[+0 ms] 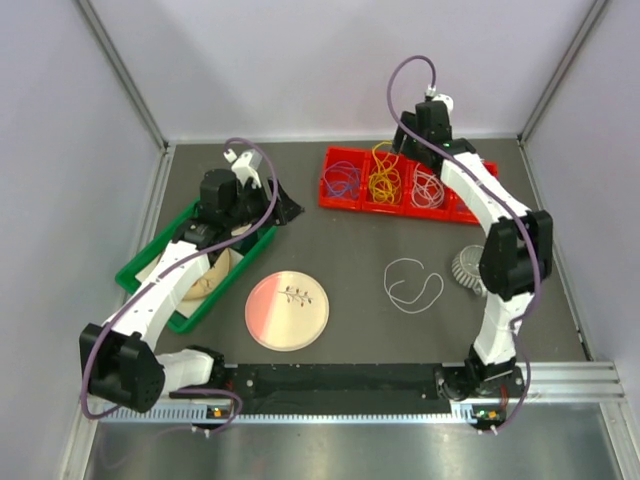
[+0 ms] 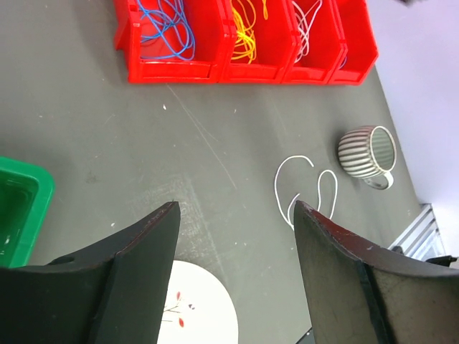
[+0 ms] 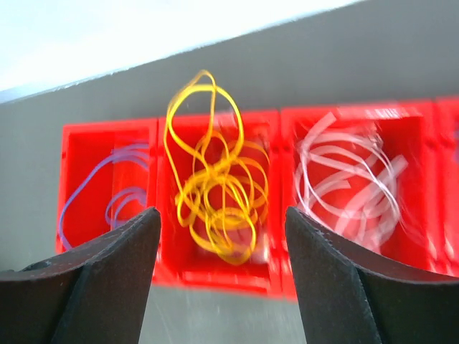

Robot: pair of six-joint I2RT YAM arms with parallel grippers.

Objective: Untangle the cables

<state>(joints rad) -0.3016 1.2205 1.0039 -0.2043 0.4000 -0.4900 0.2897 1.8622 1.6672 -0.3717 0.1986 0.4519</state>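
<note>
Grey table (image 1: 350, 255): red bins (image 2: 179, 70) w/ cables (image 2: 244, 36)

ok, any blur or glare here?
Right wrist view: motion blur smears the yellow cables and thin white cables in the red plastic bins. Left wrist view: sharp on the ribbed grey mug. Top view: evenly lit, round pink plate in focus.

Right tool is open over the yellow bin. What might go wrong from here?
1. The yellow cables lie heaped in their red bin below the open right tool. A grab there may lift several loops at once, or drag the whole heap over the rim.
2. The loose white cable lies close beside the grey cup. Pulling it that way might snag or tip the cup.
</note>
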